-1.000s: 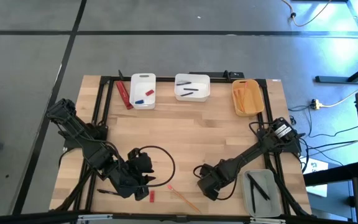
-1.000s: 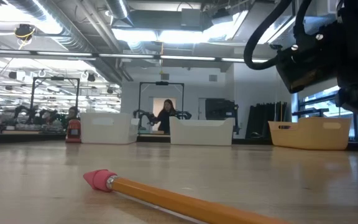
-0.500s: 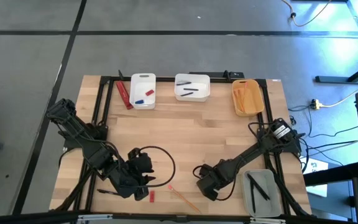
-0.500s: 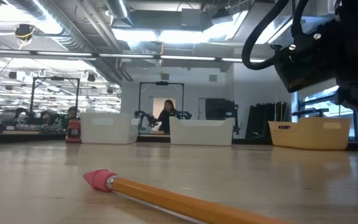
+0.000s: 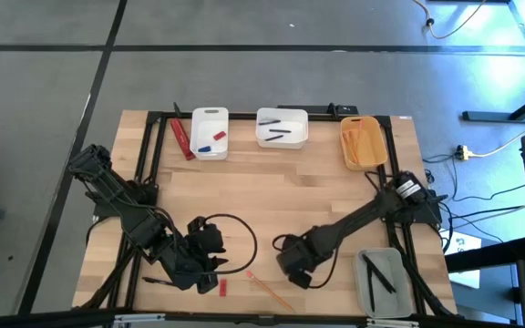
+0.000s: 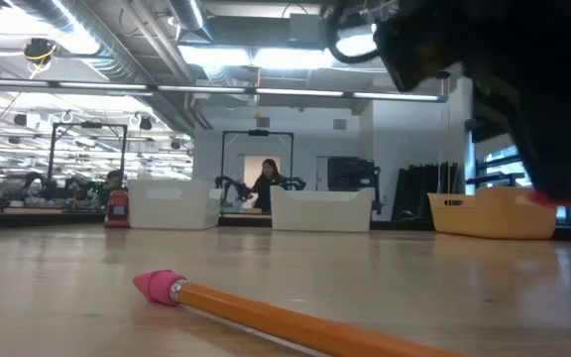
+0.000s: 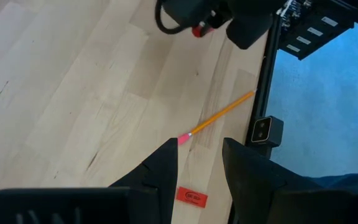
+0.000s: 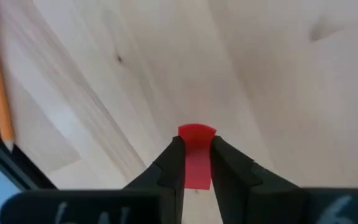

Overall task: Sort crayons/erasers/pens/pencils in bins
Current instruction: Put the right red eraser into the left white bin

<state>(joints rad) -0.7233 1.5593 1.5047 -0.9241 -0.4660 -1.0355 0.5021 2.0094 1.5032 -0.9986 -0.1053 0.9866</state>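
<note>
Gripping a small red eraser [image 8: 196,155] between nearly closed fingers, the right end effector [image 5: 292,271] hovers above the tabletop [image 5: 272,196] near a stray pencil [image 5: 270,290]. Carrying it level toward the narrow white bin [image 5: 209,134] should avoid drops. The left end effector [image 5: 210,264] waits, slightly parted and empty, beside another red eraser [image 5: 222,287].

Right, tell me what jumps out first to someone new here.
The right end effector, low near the table's front edge, is shut on a small flat red eraser. Beside it a long orange wooden pencil with a pink tip lies loose. The left end effector hangs open nearby, above another red eraser.
</note>
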